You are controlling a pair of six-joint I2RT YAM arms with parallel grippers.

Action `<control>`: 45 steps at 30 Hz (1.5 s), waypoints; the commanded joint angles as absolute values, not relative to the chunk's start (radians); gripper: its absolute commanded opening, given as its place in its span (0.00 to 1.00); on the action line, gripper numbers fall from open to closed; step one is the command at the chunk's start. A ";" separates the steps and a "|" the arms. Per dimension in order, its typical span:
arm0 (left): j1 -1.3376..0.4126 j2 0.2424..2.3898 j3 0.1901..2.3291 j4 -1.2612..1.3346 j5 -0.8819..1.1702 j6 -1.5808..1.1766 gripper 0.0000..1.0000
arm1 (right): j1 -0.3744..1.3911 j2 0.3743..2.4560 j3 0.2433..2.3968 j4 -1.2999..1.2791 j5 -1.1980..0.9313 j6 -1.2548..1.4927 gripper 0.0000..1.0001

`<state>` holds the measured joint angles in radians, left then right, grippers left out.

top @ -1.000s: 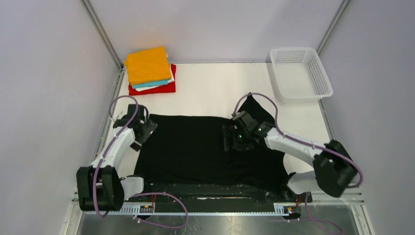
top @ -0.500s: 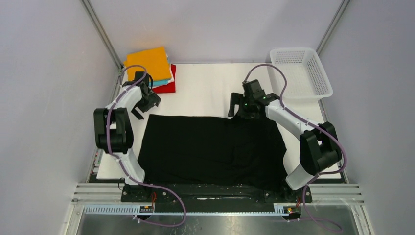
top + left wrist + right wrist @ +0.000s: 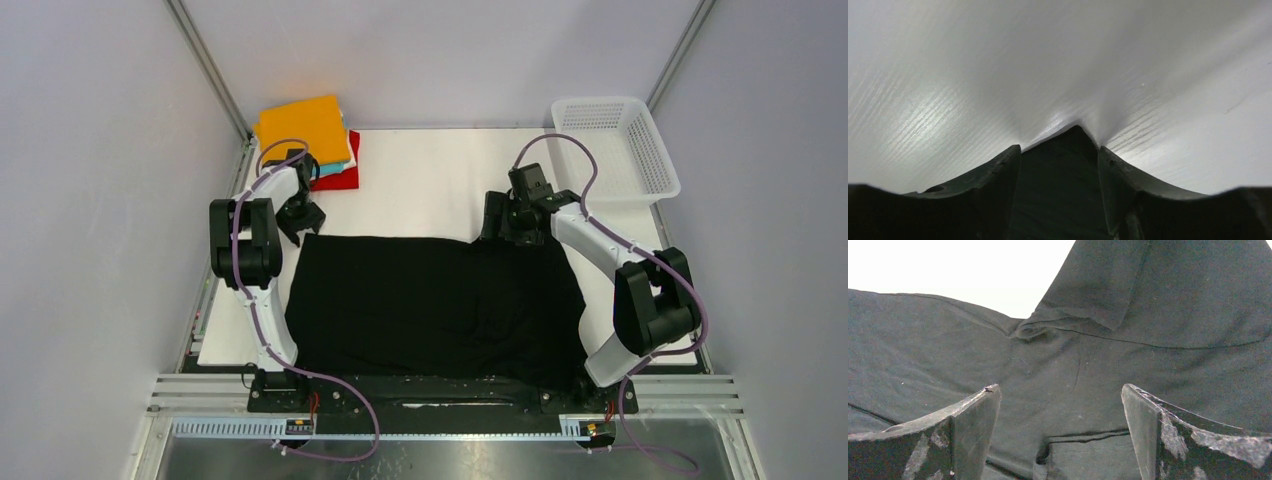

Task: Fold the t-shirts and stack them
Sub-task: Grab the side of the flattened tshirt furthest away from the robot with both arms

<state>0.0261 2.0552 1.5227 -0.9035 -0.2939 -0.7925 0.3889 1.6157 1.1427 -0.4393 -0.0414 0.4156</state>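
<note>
A large black t-shirt [image 3: 430, 300] lies spread flat on the white table. My left gripper [image 3: 298, 222] is at its far left corner. In the left wrist view its jaws [image 3: 1059, 147] stand partly apart, astride the pointed cloth corner [image 3: 1073, 137]. My right gripper [image 3: 503, 225] is over the shirt's far right edge, by the sleeve. It [image 3: 1060, 387] is wide open above the sleeve seam [image 3: 1068, 330], holding nothing. A folded stack sits at the far left: orange shirt [image 3: 300, 125] on top, then teal [image 3: 325, 168] and red [image 3: 340, 180].
A white plastic mesh basket [image 3: 612, 150] stands at the far right corner. Bare white tabletop [image 3: 420, 180] lies between the stack and the basket. Metal frame posts and grey walls close in the sides.
Both arms have moved up the sides of the shirt to its far edge. The left gripper went to the far left corner, the right to the sleeve.
</note>
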 commanded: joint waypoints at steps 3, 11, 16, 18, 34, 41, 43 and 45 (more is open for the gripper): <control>0.018 2.047 1.525 -0.927 -0.313 -0.788 0.47 | 0.362 1.556 1.125 -0.456 -0.006 0.399 1.00; 0.005 2.064 1.506 -0.928 -0.351 -0.794 0.32 | 0.315 1.566 1.161 -0.462 0.051 0.393 0.99; 0.005 2.063 1.499 -0.924 -0.362 -0.797 0.00 | 0.307 1.657 1.290 -0.481 0.117 0.354 1.00; 0.005 2.037 1.485 -0.912 -0.372 -0.795 0.00 | 0.305 1.738 1.393 -0.508 0.135 0.336 0.99; 0.005 1.975 1.532 -0.891 -0.411 -0.800 0.00 | 0.302 2.312 2.084 -0.861 0.253 0.385 0.89; 0.006 1.982 1.552 -0.899 -0.419 -0.801 0.00 | 0.301 2.493 2.316 -0.982 0.186 0.421 0.75; 0.006 1.984 1.554 -0.899 -0.420 -0.799 0.00 | 0.300 2.507 2.319 -0.974 0.181 0.431 0.69; 0.005 1.985 1.555 -0.898 -0.421 -0.800 0.00 | 0.299 2.513 2.322 -0.972 0.186 0.436 0.59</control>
<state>0.0032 2.0090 1.5127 -0.9035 -0.3782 -0.7937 0.3065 2.5023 2.2700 -0.9199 0.2100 0.4042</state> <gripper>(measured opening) 0.022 0.667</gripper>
